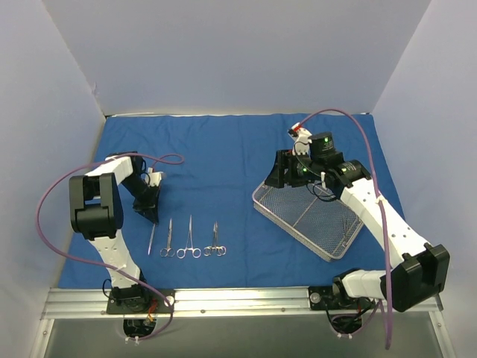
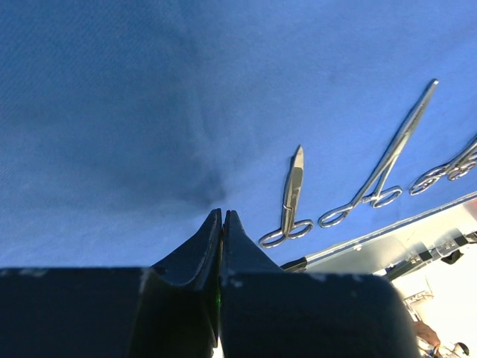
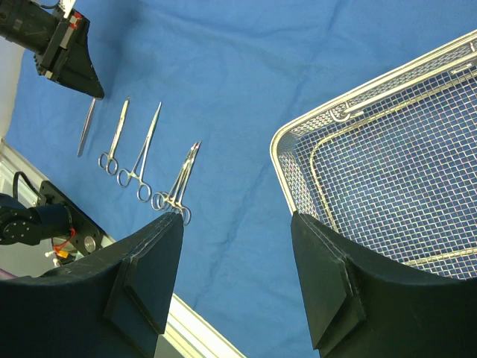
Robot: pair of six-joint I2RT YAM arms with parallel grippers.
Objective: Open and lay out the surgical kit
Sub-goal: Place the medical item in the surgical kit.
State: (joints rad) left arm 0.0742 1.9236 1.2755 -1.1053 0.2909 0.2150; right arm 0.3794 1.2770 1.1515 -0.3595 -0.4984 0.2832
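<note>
- Steel instruments lie in a row on the cloth wrap point(image 1: 223, 156) near the left arm. Slim tweezers point(image 1: 152, 240) are at the left end, then ring-handled clamps point(image 1: 189, 240) side by side. The rightmost may be two lying together; it cannot be told.
- They look light, rigid and slippery. Since they lie flat, a pinch across the shank just above the rings seems the surest hold, and the thin tips would likely skid away.
- Mesh tray point(image 1: 309, 220) sits skewed on the wrap at the right, with a thin instrument showing in it. It seems stiff and light, best taken by its rim wire.
- Wrap is soft cloth, spread flat with faint creases. It would bunch if dragged, and the desk beneath it is hidden.
- Left fingers point(image 2: 201, 246) are pressed together with nothing seen between them. Their tip is low over the wrap, just beside the tweezers' upper end, and contact cannot be judged.
- Right fingers point(image 3: 149, 276) stand apart, hold nothing and hang above a corner of the tray.
- White walls point(image 1: 223, 52) close in on three sides, and a metal rail point(image 1: 238, 302) runs along the near edge.
</note>
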